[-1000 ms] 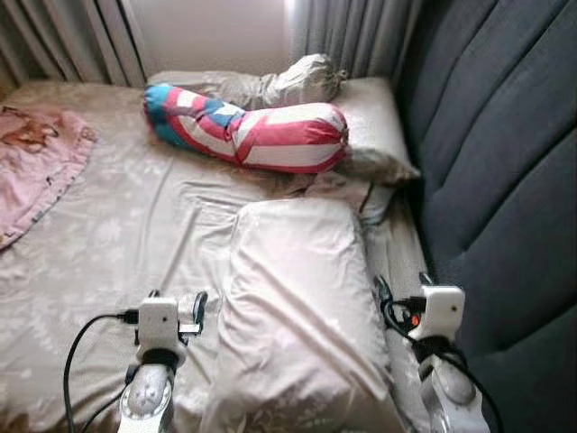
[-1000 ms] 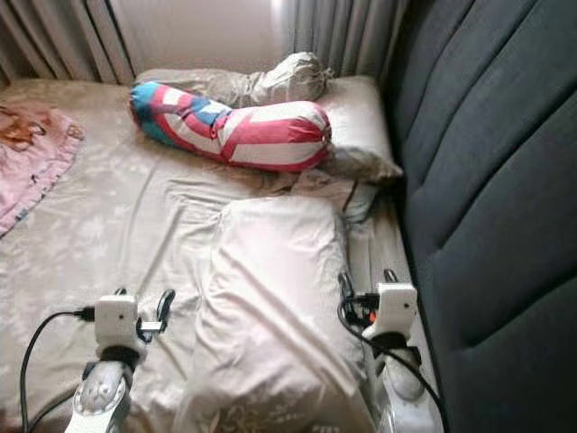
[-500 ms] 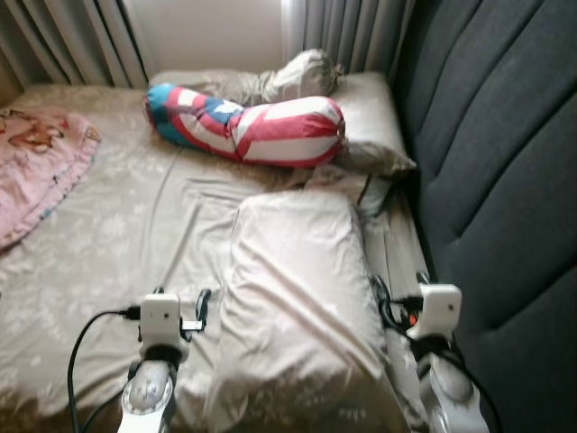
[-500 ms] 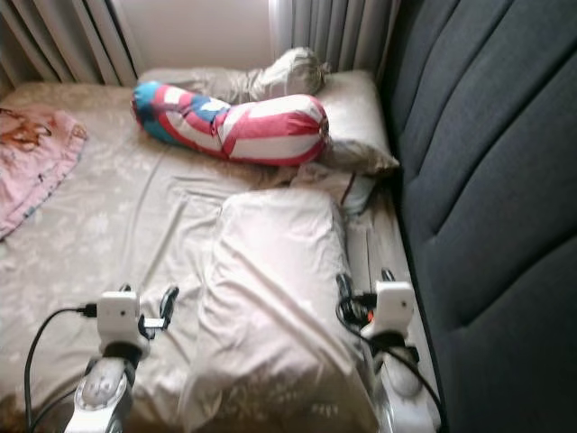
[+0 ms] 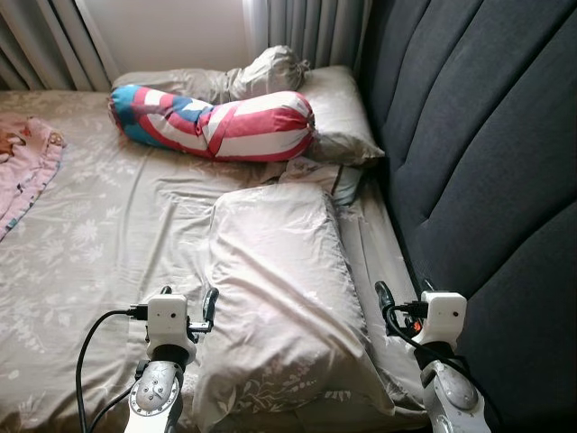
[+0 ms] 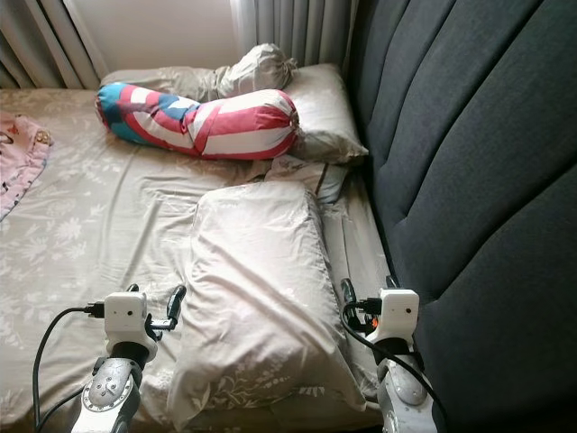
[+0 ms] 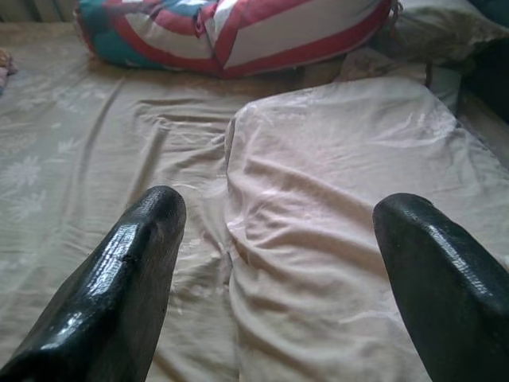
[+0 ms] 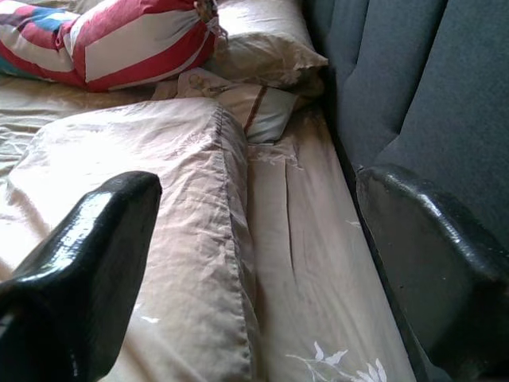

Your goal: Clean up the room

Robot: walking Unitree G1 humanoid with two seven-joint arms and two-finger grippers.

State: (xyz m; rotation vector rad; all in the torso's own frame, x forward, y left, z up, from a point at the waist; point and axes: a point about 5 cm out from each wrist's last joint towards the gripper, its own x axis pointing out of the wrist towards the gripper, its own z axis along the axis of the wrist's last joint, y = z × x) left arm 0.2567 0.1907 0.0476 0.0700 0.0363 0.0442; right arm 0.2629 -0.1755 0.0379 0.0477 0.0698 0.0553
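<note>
At the far left edge of the head view, a pink blanket (image 5: 22,176) is seen spilling onto the bed sheet (image 5: 99,244), so that's one bit of mess left to sort. Along the top of the frame, a striped bolster (image 5: 216,124) in red, white and blue is laid across the bed, with a beige pillow (image 5: 335,122) tucked just behind it at upper centre and a bundled cloth (image 5: 266,70) resting on top. Dead centre, the big pillow (image 5: 279,289) is found lying lengthwise and a bit rumpled, near the dark headboard (image 5: 469,171) that takes up the whole right side. At lower left the left gripper (image 7: 278,263) is held just beside the big pillow's near left edge, fingers spread wide apart, nothing in them. At lower right the right gripper (image 8: 254,263) is parked between the pillow's right edge and the headboard, also spread apart and empty. So probably the pillow is being lined up for a two-sided grab. Next, both sets of fingers would need to be eased in against the pillow's sides and closed evenly, or it'll likely just flop.
</note>
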